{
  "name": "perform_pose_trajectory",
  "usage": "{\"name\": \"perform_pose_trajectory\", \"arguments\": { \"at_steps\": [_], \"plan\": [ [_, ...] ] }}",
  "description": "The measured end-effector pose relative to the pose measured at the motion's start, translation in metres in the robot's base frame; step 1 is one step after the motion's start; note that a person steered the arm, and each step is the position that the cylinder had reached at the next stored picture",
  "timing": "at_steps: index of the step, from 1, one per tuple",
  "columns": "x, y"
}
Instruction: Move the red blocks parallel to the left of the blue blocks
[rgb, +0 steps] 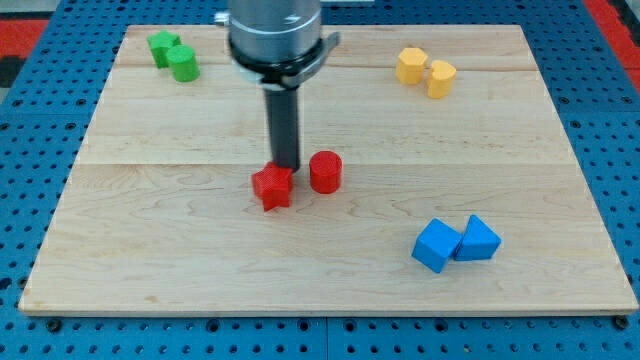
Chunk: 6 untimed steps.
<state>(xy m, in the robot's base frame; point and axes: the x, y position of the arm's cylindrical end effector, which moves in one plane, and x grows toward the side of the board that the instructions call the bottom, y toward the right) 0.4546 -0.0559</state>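
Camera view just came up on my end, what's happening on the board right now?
My tip is down on the wooden board, just behind the red star block and close beside the red cylinder. The two red blocks sit near the middle. The two blue blocks, a cube and a wedge-like one, sit together toward the view's bottom right, so the reds are not yet lined up beside them. Two green blocks are at the top left, two yellow blocks at the top right.

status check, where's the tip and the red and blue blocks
My tip just above red star block, red cylinder to its right. Blue blocks lower right, touching. Nothing between.
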Motion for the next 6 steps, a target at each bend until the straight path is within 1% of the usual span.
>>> {"name": "perform_pose_trajectory", "arguments": {
  "at_steps": [1, 2, 3, 4, 5, 6],
  "plan": [
    [-0.01, -0.026],
    [0.018, -0.03],
    [0.068, -0.025],
    [0.023, -0.037],
    [-0.022, -0.017],
    [-0.026, 0.037]
  ]
}}
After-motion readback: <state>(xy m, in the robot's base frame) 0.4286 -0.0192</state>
